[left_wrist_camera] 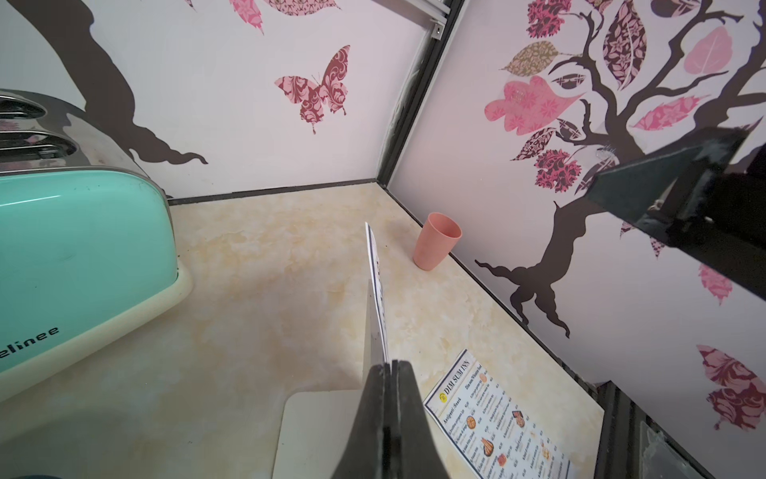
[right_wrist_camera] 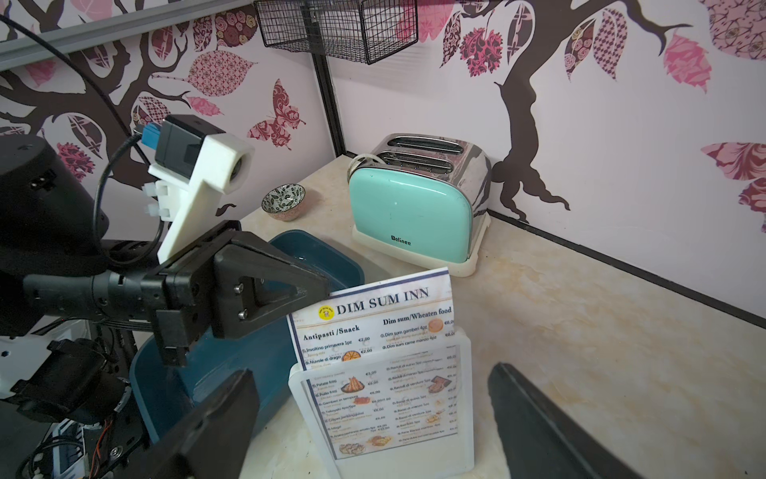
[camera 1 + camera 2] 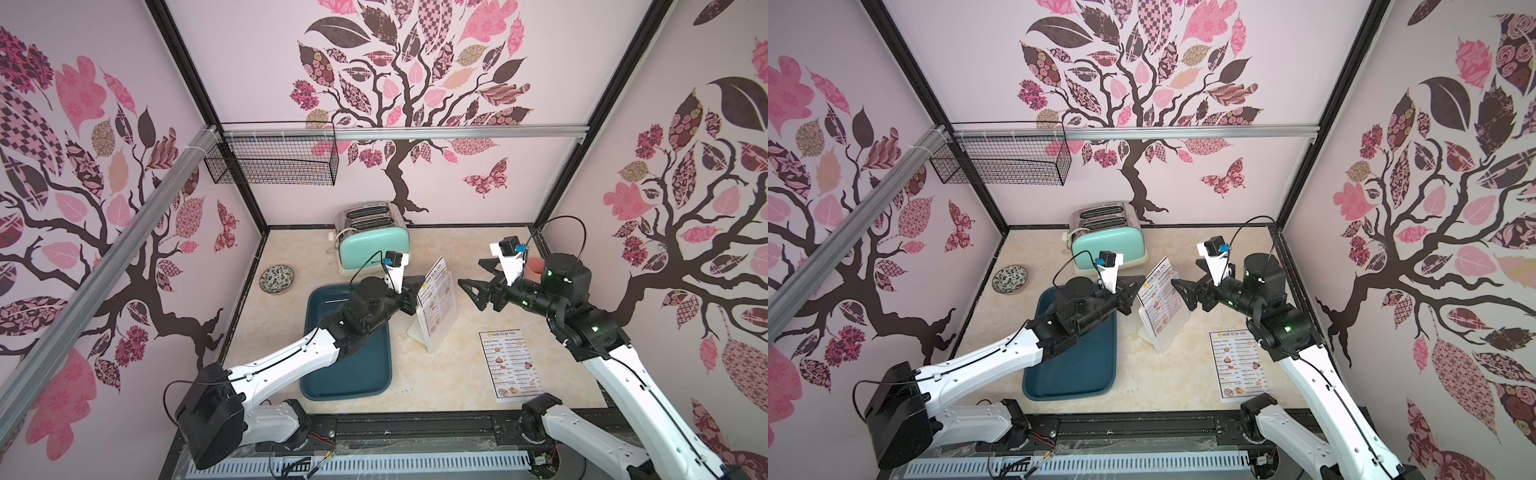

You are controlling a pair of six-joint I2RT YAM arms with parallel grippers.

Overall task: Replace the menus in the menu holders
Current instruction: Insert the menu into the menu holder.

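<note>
- Both top views: dark teal tray sits left of centre, near side.
- left gripper: fingers pinched fully together on the top corner of the raised menu.
- raised menu stands about half out of the menu holder, mid-table, upright and slanted.
- right gripper: jaws wide apart, empty, just right of the menu holder, not touching it.
- flat menu lies face up, near right, apart from both grippers.

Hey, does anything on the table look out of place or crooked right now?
Yes: the raised menu sticks partway out of the top of the menu holder, its corner pinched by the left pincer. A second menu lies loose on the table.
</note>
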